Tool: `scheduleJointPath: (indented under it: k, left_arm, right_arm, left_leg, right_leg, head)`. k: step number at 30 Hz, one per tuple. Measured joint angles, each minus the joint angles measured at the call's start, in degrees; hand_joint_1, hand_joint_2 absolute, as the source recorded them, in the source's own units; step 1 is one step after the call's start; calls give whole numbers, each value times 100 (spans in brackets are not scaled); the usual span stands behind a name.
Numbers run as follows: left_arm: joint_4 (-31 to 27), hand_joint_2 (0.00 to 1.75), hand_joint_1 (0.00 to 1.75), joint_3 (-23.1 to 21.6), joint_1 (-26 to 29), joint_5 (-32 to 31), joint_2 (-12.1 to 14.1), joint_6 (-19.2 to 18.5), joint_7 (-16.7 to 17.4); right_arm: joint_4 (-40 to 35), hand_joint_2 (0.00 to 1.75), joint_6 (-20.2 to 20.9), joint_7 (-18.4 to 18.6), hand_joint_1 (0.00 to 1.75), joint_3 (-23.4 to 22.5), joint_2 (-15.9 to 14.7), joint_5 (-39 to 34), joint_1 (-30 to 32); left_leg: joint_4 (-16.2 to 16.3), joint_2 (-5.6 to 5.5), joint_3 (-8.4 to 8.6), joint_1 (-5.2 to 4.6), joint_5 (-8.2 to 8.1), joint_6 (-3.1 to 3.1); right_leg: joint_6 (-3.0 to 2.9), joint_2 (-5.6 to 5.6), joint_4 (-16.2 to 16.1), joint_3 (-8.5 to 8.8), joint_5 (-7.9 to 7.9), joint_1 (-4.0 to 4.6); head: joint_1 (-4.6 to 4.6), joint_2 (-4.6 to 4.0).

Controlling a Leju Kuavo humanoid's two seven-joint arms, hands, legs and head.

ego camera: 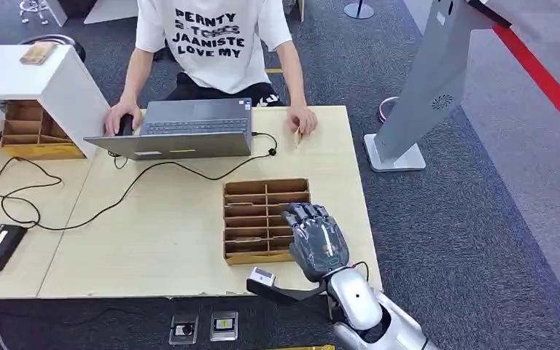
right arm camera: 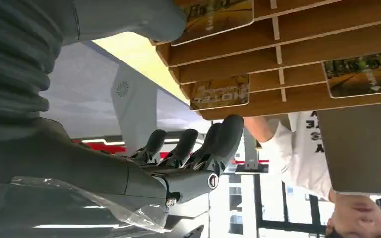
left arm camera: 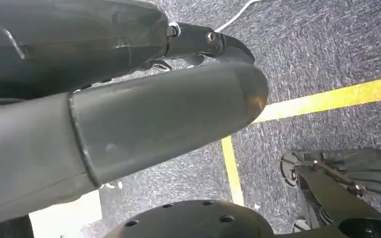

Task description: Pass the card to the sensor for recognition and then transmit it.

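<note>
Right hand [ego camera: 316, 237], fingers apart and holding nothing, hovers over the slotted brown cardboard card rack [ego camera: 251, 219]. Pick-up step, judging by this: next, pinch one printed card [right arm camera: 220, 93]. Left hand's [left arm camera: 129, 124] grasp: cannot tell.

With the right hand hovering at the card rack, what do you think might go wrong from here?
1. The cards sit in narrow slots of the wooden rack, so the right hand may fail to pinch one or may drag out two.
2. The rack looks light and loose on the table; a push could slide it toward the edge.
3. The person's hand and the laptop cable lie close, so a wide swing toward the laptop could catch them.
</note>
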Motion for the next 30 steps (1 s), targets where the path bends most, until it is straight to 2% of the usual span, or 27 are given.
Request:
scheduleJointPath:
  k: [1,6,11,23,30]
  left_arm:
    - [0,0,0,0,0,4,0,7,0]
    - [0,0,0,0,0,35,0,28,0]
    - [0,0,0,0,0,20,0,28,0]
    - [0,0,0,0,2,17,0,31,2]
    - [0,0,0,0,4,13,0,41,2]
  right_arm:
    - [35,175,-24,-11,54,17,15,-24,-24]
    - [337,175,-225,-46,59,72,136,-179,-222]
    - [509,175,-253,-22,61,116,225,-256,-300]
    - [723,175,-354,-15,66,240,321,-312,-347]
    - [765,175,-422,144,70,260,304,-155,-346]
  left_leg:
    - [0,0,-1,0,0,0]
    - [0,0,0,0,0,0]
    - [0,-1,0,0,0,0]
    - [0,-1,0,0,0,0]
    - [0,-1,1,0,0,0]
  right_leg:
    - [0,0,0,0,0,0]
    - [0,1,0,0,0,0]
    - [0,-1,0,0,0,0]
    - [0,-1,0,-1,0,0]
    - [0,1,0,-1,0,0]
  head:
    - [2,2]
    - [0,2]
    - [0,2]
    - [0,2]
    - [2,0]
